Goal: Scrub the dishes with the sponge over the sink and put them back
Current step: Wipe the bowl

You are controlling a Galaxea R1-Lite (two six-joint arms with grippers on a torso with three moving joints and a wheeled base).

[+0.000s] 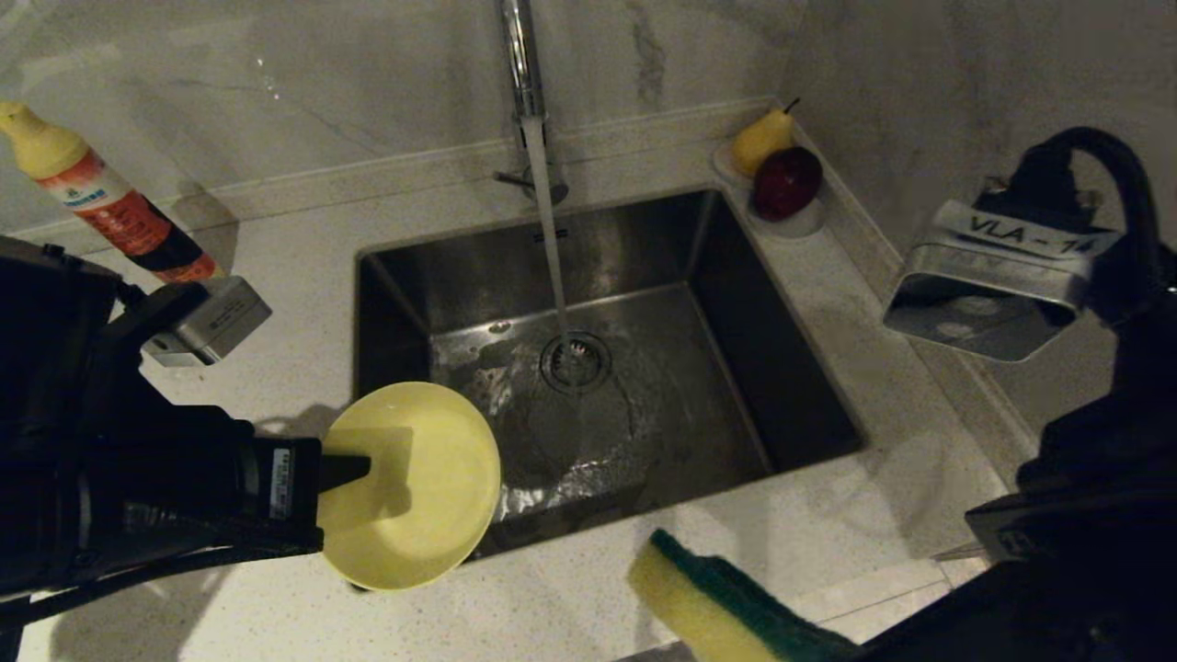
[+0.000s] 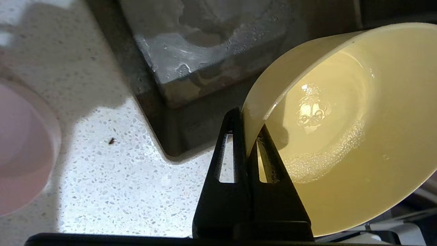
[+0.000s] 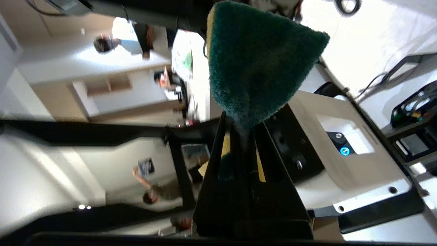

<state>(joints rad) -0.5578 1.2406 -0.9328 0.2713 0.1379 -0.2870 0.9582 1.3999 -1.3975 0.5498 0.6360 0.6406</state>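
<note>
Now the yellow bowl is held by the left hand, whose fingers are clenched on the bowl's rim, one inside and one outside. The bowl is held open side up, slightly tilted, over the near left corner of the sink, partly over the worktop. In the left wrist view, the wet inside of the yellow bowl is seen, and the rim is pinched between the black fingers. A pink bowl is seen on the speckled worktop near that hand.

The sponge is held by the right hand, at the near edge of the worktop, in front of the sink. In the right wrist view, the sponge is squeezed at one end by the right hand, with the green face showing.

Water is poured from the tap straight onto the drain. A white dish with a yellow pear and a red apple is set at the far right corner of the sink. A bottle with a yellow cap is seen far left by the wall.
</note>
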